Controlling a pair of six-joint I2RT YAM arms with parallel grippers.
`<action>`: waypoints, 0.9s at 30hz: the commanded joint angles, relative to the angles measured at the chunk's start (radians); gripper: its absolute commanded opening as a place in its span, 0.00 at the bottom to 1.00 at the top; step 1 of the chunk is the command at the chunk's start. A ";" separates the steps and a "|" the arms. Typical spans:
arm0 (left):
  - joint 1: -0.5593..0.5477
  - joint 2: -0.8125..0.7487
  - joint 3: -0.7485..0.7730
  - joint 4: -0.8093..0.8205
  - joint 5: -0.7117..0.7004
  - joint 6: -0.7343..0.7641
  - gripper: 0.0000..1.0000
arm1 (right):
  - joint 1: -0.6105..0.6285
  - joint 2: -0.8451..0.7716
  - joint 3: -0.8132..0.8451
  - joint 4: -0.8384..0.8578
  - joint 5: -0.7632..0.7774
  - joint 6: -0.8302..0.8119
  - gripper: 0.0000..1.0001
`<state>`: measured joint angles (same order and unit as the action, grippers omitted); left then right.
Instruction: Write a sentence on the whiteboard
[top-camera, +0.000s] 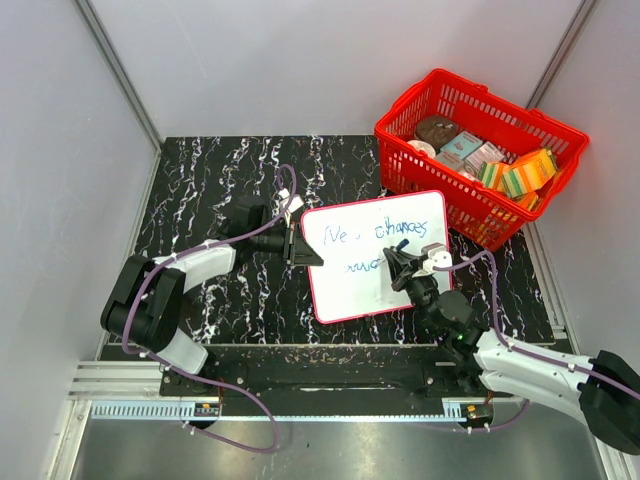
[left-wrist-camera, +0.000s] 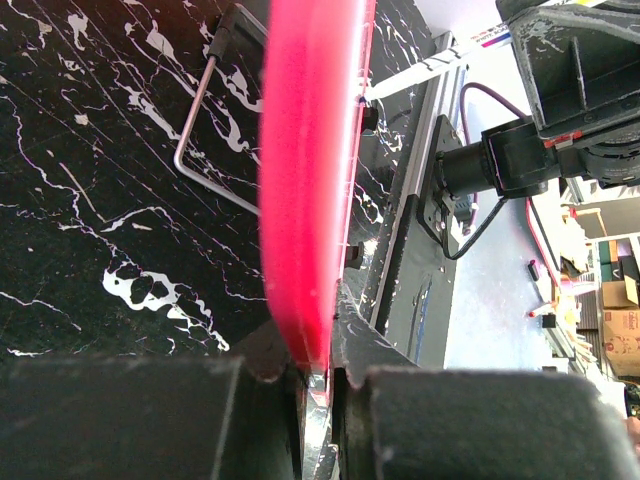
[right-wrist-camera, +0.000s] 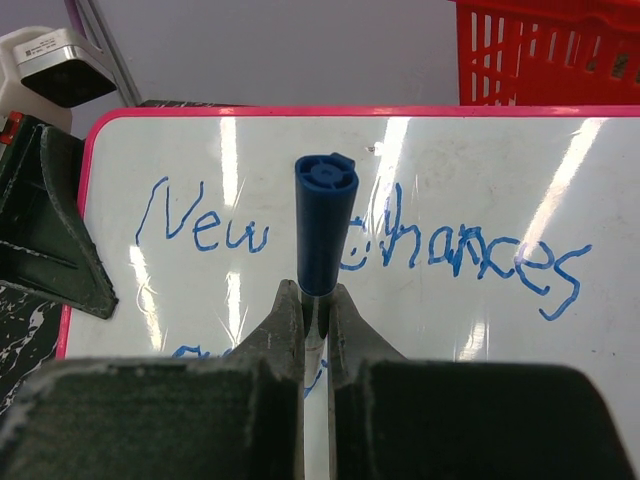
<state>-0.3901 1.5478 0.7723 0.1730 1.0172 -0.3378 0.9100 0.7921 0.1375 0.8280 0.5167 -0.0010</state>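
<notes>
Black marble-patterned tabletop (top-camera: 220, 180) with white veining carries a flat white rectangular whiteboard (top-camera: 350, 290) with a thin red rim and rounded corners. The board sits at the middle of the table, turned slightly so that its far right corner comes just beside the near wall of a red plastic slotted basket (top-camera: 470, 215). The basket stands at the far right and holds assorted small packages.

The sentence (top-camera: 375, 232) is written in thin blue marker script across the far half of the board. The right wrist view reads it clearly as "New chances". A second line begins nearer the arms; it is partly hidden and cannot be read.

The left gripper (top-camera: 300, 248) is at the board's left edge. In the left wrist view its fingers are closed tight on the red rim, which runs edge-on between them. The board is tipped up at that edge. A bent grey metal wire loop (left-wrist-camera: 205, 130) sticks out from the board's back beside the rim.

The right gripper (top-camera: 400, 262) is over the right centre of the board, near the second line. Its fingers are pinched on a blue cylindrical marker (right-wrist-camera: 322, 225), whose capped butt end faces the wrist camera. The tip is not visible.
</notes>
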 joint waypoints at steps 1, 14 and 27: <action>-0.007 0.008 0.005 -0.040 -0.129 0.151 0.00 | 0.001 0.019 -0.009 0.054 0.065 -0.047 0.00; -0.009 0.008 0.007 -0.044 -0.134 0.155 0.00 | 0.000 0.029 -0.012 0.086 0.068 -0.048 0.00; -0.009 0.006 0.013 -0.058 -0.141 0.161 0.00 | 0.000 -0.008 0.016 -0.096 0.034 -0.004 0.00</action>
<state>-0.3908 1.5478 0.7773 0.1551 1.0172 -0.3286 0.9100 0.7750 0.1364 0.8135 0.5385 -0.0170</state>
